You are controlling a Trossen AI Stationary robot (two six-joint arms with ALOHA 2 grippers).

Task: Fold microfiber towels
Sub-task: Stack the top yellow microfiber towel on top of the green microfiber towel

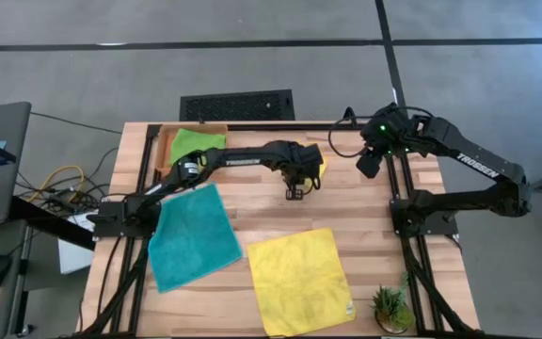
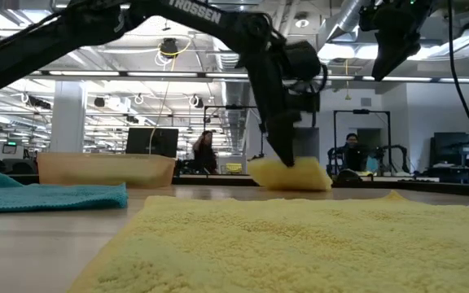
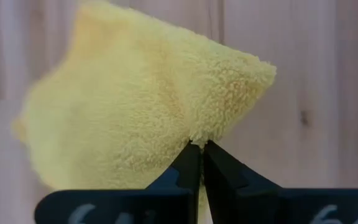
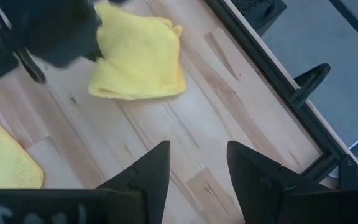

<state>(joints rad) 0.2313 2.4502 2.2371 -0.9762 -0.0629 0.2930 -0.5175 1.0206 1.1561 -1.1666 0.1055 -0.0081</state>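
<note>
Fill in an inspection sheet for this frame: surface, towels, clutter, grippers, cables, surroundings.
Surface: pale wooden plank table in a black frame.
Job's things: folded yellow microfiber towel at the far middle; flat yellow microfiber towel near front; flat teal microfiber towel front left; lime green microfiber towel in the orange rectangular tray.
Clutter: small potted green plant at front right corner.
Grippers: left gripper shut on the folded towel's edge; right gripper open, raised at the far right.
Cables: yellow and black wires on the floor, left.
Surroundings: people beyond the table.
</note>
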